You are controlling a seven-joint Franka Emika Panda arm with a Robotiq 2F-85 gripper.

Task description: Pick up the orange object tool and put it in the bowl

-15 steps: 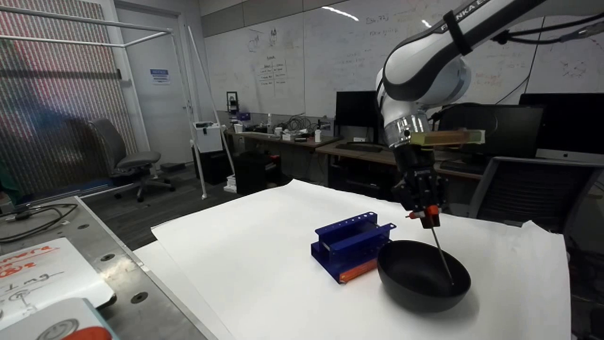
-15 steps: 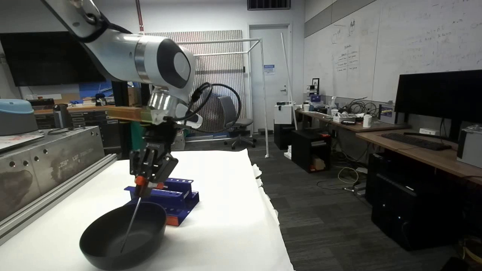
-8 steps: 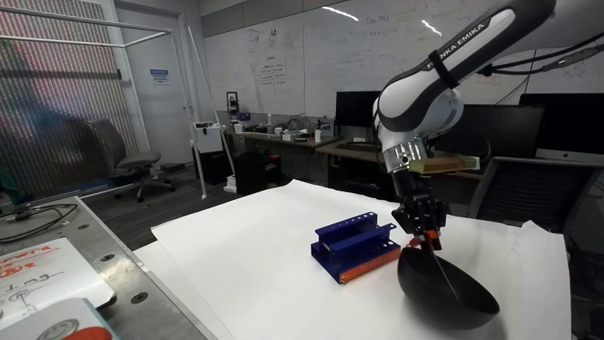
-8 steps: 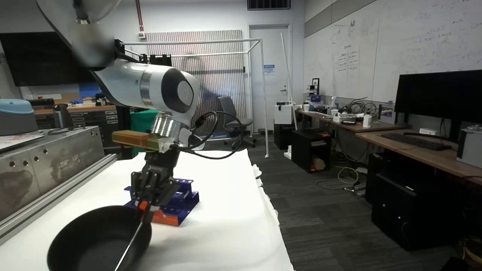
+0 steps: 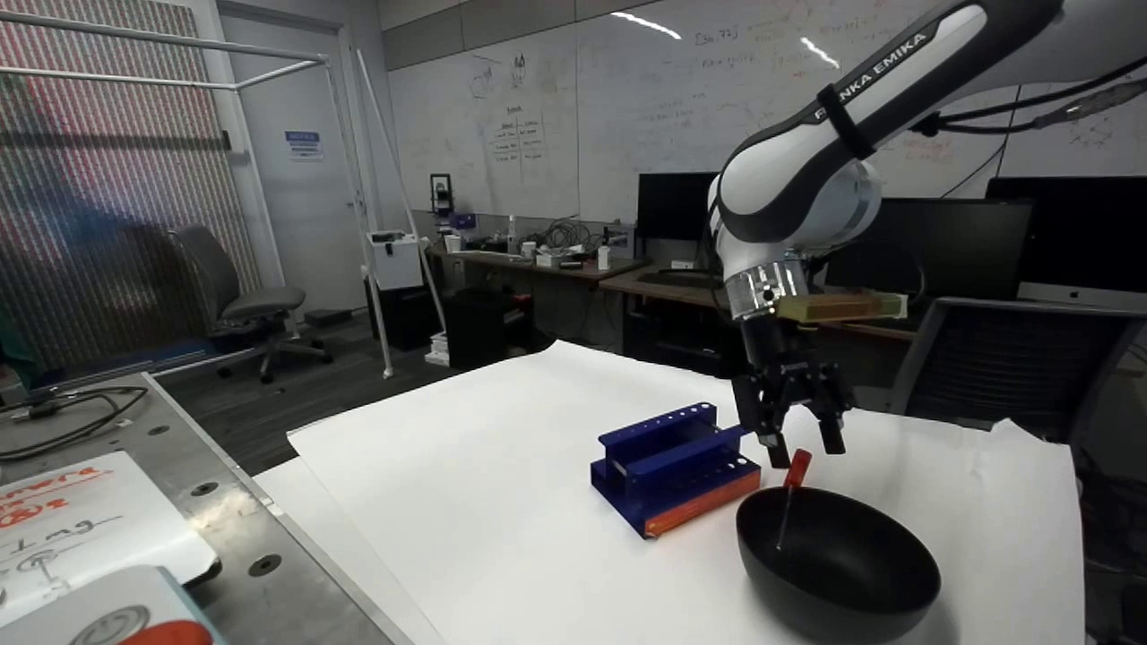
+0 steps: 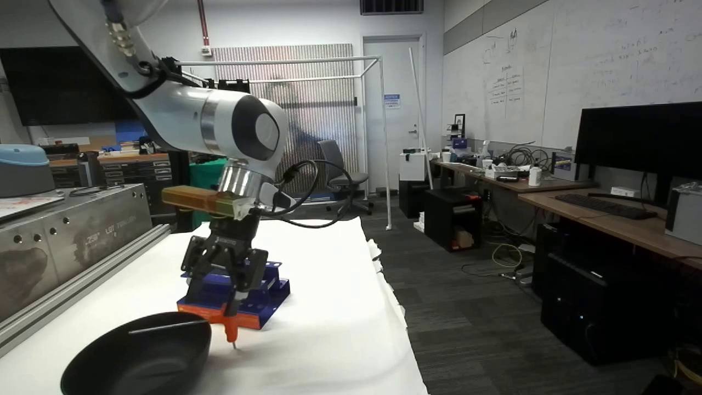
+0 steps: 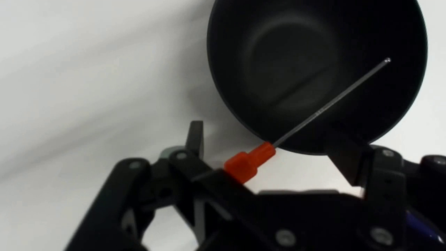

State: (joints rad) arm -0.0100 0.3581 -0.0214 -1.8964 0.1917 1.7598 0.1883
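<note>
The orange object tool [image 5: 797, 469] rests at the near-rack rim of the black bowl [image 5: 860, 557]. Its orange handle [image 7: 243, 166] sticks out past the rim, while the thin shaft [image 7: 331, 103] reaches over the bowl's inside in the wrist view. In an exterior view the shaft [image 6: 170, 327] slants across the bowl [image 6: 137, 359]. My gripper [image 5: 806, 446] stands open just above the handle, fingers spread wide apart. Whether a finger [image 7: 197, 135] still touches the handle I cannot tell. The handle's rear end is hidden behind the gripper in the wrist view.
A blue slotted rack [image 5: 672, 475] with an orange base strip stands close beside the bowl on the white-covered table [image 5: 502, 502]. In an exterior view the rack [image 6: 269, 299] is behind the gripper. A metal beam [image 6: 71, 233] runs along one table side.
My gripper came down, then opened and let go of the tool, whose handle now leans out over the rim. The bowl was shifted away from the rack and has tipped back somewhat.
</note>
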